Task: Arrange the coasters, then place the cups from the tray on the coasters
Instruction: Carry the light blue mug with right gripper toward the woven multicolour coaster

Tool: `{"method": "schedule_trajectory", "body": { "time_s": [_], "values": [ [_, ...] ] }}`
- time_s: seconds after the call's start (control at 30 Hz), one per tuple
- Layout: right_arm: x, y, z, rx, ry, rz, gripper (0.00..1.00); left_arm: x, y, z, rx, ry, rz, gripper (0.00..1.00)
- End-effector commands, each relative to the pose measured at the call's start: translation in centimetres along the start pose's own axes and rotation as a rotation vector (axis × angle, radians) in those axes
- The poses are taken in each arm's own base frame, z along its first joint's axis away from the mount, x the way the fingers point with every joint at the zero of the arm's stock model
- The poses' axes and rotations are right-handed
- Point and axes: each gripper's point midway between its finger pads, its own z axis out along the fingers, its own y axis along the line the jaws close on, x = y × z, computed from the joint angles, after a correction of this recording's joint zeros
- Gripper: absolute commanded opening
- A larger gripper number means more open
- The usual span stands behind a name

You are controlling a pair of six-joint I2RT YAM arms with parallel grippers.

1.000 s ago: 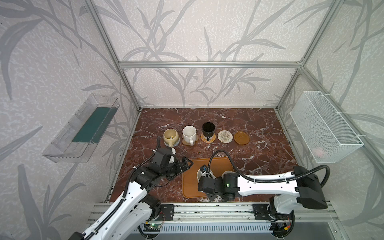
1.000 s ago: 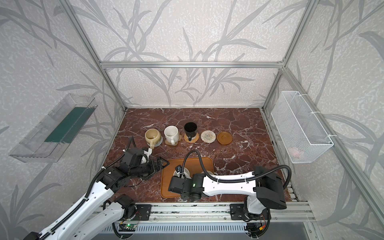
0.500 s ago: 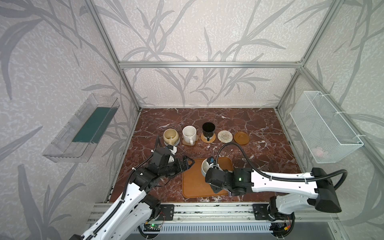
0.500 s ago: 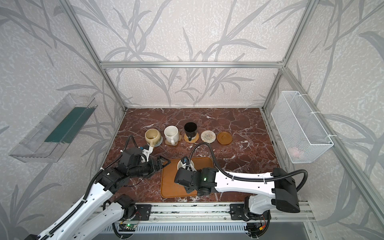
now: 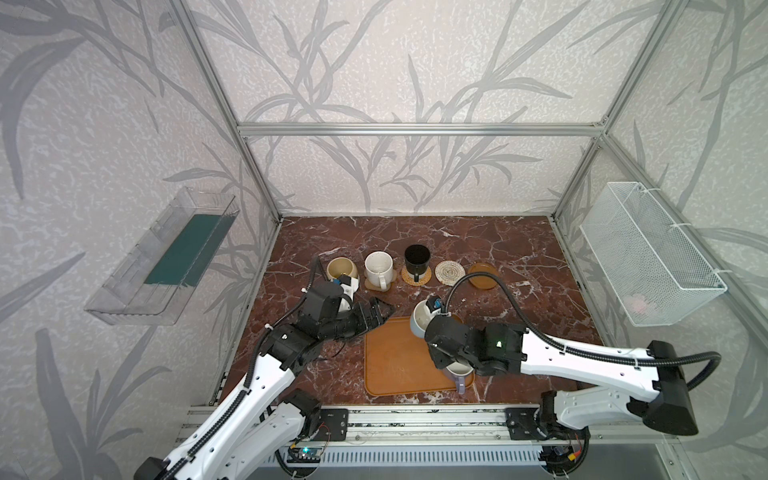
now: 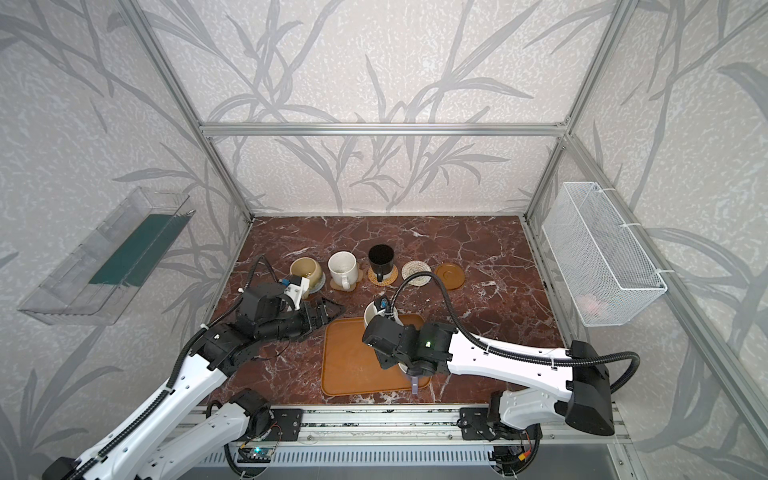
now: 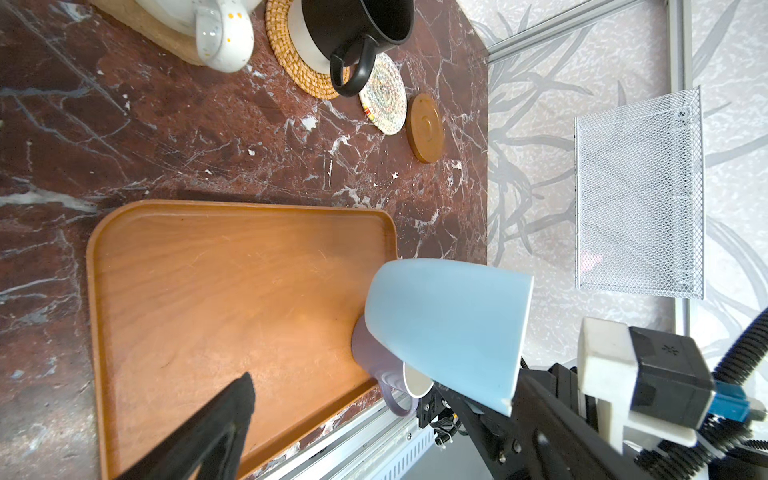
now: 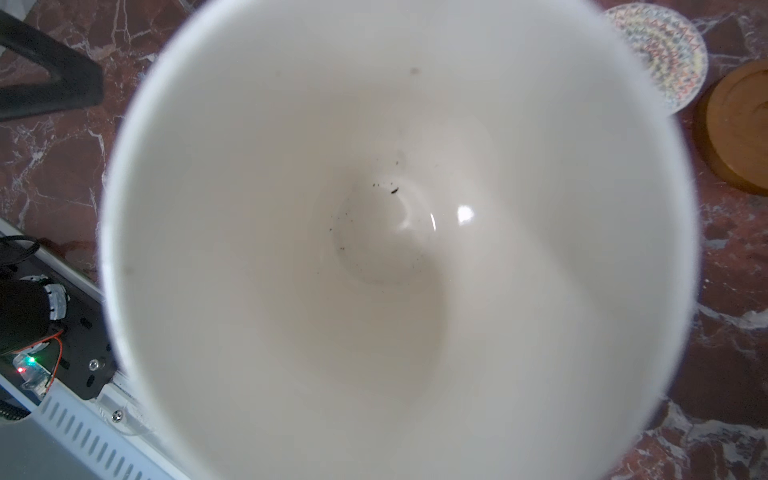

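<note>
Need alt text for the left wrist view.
A tilted light blue cup, held by the right claw, hangs over a corner of the tray, a lavender cup on the tray behind it. Beyond, a black cup sits on a rattan coaster beside a bare rope coaster and wooden disc.

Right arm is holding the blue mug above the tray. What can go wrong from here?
1. The right gripper holds the light blue cup at one side only, slightly tilted; it may swing or slip in transit.
2. The lavender cup stands right under the right arm; a low move could knock it.
3. The free rope coaster lies close beside the black cup; setting down there could bump it.
</note>
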Motion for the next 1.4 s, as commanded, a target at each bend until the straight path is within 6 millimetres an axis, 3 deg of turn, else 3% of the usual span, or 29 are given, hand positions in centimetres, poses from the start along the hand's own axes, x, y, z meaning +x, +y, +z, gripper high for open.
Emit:
{"method": "schedule_trajectory", "body": {
  "time_s": [0.0,0.33,0.63,0.8,1.0,1.37],
  "values": [
    [-2.2,-0.8,-1.5,-0.012,-0.085,0.030,0.00,-1.3,-2.1,-0.4,0.057,-0.033,0.039,1.00],
    [-3.5,-3.6,-2.7,0.032,-0.120,0.027,0.00,-2.0,-3.5,1.2,0.061,0.005,0.047,0.99],
    [-4.3,-5.5,-2.1,0.041,-0.090,0.085,0.00,-2.1,-5.2,2.8,0.063,0.033,0.075,0.99],
    [-4.9,-7.2,-1.8,0.085,-0.059,0.123,0.00,-2.6,-4.9,3.6,-0.036,0.000,0.096,0.99],
    [-5.9,-9.2,-1.1,0.101,-0.036,0.182,0.00,-2.8,-7.0,5.6,0.015,0.005,0.093,0.99],
    [-8.3,-11.7,-0.2,0.130,-0.067,0.257,0.00,-4.4,-9.0,6.4,-0.035,-0.025,0.187,0.99]
  ]
}}
